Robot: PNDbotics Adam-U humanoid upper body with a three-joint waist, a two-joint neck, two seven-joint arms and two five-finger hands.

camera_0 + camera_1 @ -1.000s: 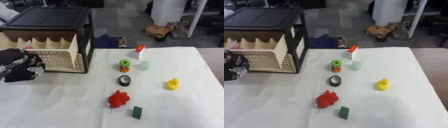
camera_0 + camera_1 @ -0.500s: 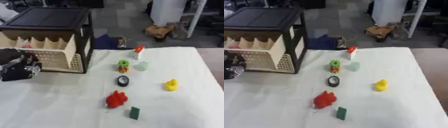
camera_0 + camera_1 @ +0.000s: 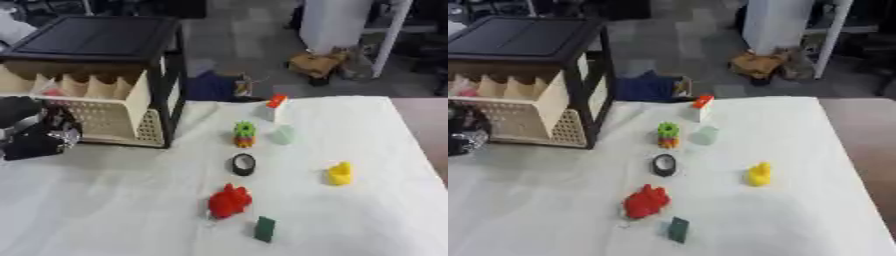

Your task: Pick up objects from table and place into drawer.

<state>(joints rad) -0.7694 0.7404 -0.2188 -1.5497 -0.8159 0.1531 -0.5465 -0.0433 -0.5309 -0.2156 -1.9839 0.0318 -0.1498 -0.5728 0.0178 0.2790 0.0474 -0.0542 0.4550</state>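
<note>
Standing over the white-covered table point(image 3: 105, 210), I see the robot's left hand point(image 3: 39, 137) at about nine o'clock, low against the front of the pulled-out cream drawer point(image 3: 105, 112). It is a dark, blurred shape, and whether its fingers are curled or straight I cannot tell. The drawer juts from a black cabinet point(image 3: 96, 40) at ten o'clock; its slotted dividers show along the top, with something pinkish in one compartment at the left end.

The loose things run in a rough line down the middle of the table, all well clear of the hand. At twelve o'clock, near the far edge, sits a small white block with a red top point(image 3: 276, 106). Just below it are a green-and-orange toy point(image 3: 244, 134) and, beside it to the right, a pale green cup point(image 3: 284, 135). A black ring point(image 3: 243, 164) lies at the centre. A yellow duck point(image 3: 339, 173) stands alone at three o'clock, with bare cloth between it and the right edge. A red toy point(image 3: 229, 201) and a dark green block point(image 3: 264, 228) lie close together at six o'clock, near the front edge.

Wide bare cloth fills the whole lower left, from the drawer front down to the near edge.
</note>
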